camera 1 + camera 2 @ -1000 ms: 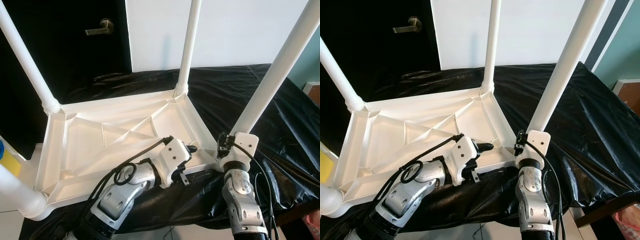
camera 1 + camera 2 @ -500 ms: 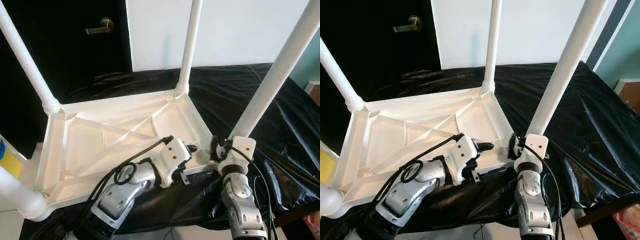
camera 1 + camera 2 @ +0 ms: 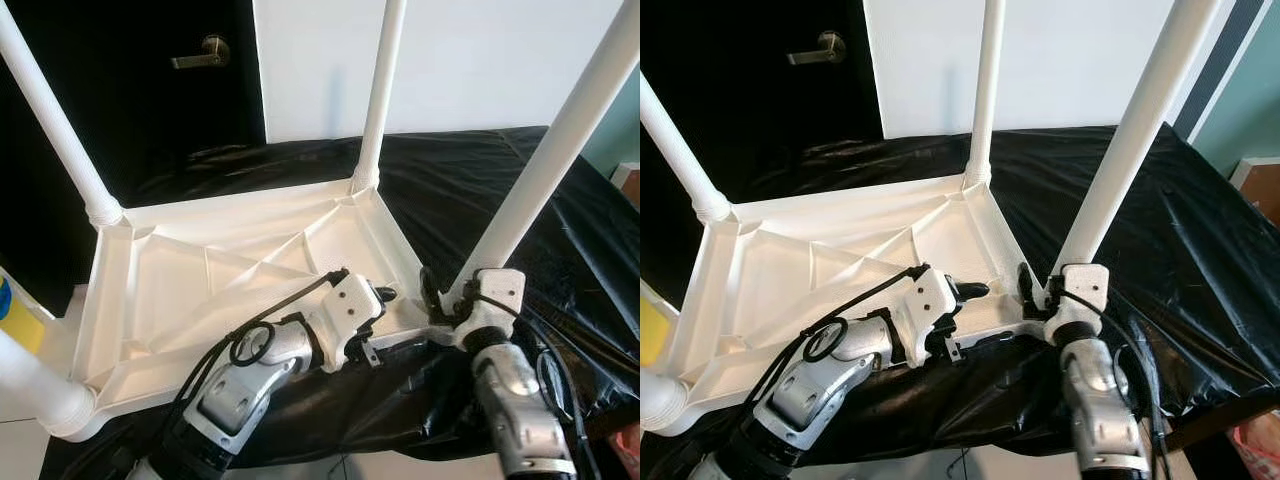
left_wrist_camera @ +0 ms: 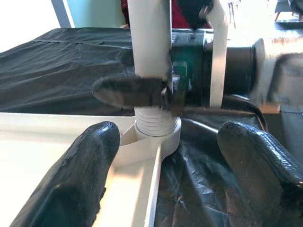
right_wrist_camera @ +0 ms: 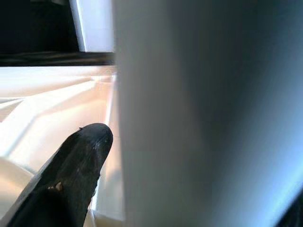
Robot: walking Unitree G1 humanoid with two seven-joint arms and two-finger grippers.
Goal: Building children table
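Note:
A white plastic children's table (image 3: 250, 265) lies upside down on a black sheet (image 3: 440, 180), all its legs pointing up. My right gripper (image 3: 448, 295) is at the base of the near right leg (image 3: 545, 170), open around it, with one black finger (image 5: 71, 175) beside the leg (image 5: 208, 113). My left gripper (image 3: 378, 300) hovers open over the table's near right corner and points at that same leg (image 4: 149, 42). Nothing is between its fingers (image 4: 80, 179). The right gripper's finger (image 4: 128, 91) crosses the leg there, blurred.
The other legs stand at the back right (image 3: 378, 90), back left (image 3: 50, 120) and near left (image 3: 30, 385). A dark door with a lever handle (image 3: 200, 55) is behind. A yellow object (image 3: 15, 320) sits at the far left. The sheet-covered surface drops off at the right.
My right arm has swung to the right and its wrist has turned at the leg's base, so a finger now shows left of the leg. The left arm stays put.

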